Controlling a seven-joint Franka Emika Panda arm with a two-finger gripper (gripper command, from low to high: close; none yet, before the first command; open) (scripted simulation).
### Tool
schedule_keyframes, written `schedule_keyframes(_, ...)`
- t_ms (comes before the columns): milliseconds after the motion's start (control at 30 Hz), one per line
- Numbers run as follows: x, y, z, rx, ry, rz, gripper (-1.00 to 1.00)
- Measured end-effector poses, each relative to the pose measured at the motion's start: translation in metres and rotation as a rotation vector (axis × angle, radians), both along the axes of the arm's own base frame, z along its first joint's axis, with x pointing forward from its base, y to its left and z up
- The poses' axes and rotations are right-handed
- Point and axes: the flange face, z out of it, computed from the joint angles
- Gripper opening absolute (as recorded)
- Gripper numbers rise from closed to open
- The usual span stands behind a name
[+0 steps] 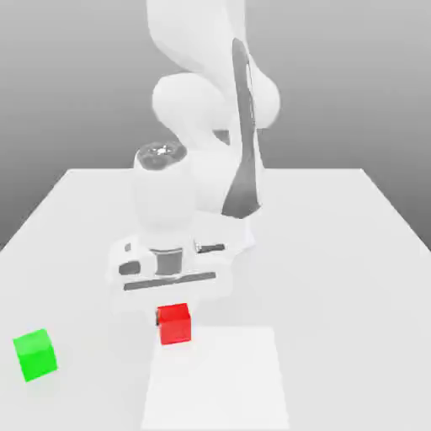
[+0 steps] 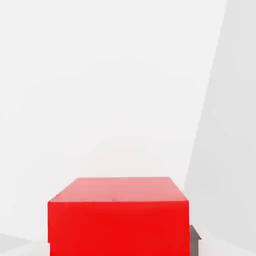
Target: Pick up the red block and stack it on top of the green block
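Observation:
The red block point(image 1: 174, 325) sits on the white table near the front, a little towards the exterior view's left. My gripper point(image 1: 173, 310) has come straight down on it, with the hand's body just above the block. In the hand view the red block point(image 2: 119, 215) sits close up between the jaws, and one dark fingertip point(image 2: 195, 241) presses against its side. The gripper is shut on the block. The green block point(image 1: 35, 354) lies apart on the table, far off to the exterior view's left of the red one.
The white table point(image 1: 337, 252) spreads wide around both blocks. A lighter rectangular patch point(image 1: 223, 383) lies on its surface just to the exterior view's right of the red block. The arm's white links rise behind the hand.

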Motion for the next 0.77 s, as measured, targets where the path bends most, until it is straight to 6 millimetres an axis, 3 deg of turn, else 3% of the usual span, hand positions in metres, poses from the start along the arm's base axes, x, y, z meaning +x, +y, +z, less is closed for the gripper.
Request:
schedule_keyframes(100,0.0,-0.002,0.023,0.001,0.0,-0.011,-1.0)
schedule_keyframes(167,0.012,-0.023,0.031,0.008,-0.001,-0.107,-1.0)
schedule_keyframes(367,0.041,-0.128,0.05,0.018,-0.003,-0.511,-1.0)
schedule_keyframes(500,0.045,-0.202,0.061,0.005,-0.001,-0.761,-1.0)
schedule_keyframes(633,0.049,-0.214,0.021,0.0,-0.001,-0.801,-1.0)
schedule_keyframes(667,0.048,-0.214,0.009,0.0,0.0,-0.802,1.0)
schedule_keyframes(767,0.048,-0.214,0.009,0.0,0.0,-0.802,1.0)
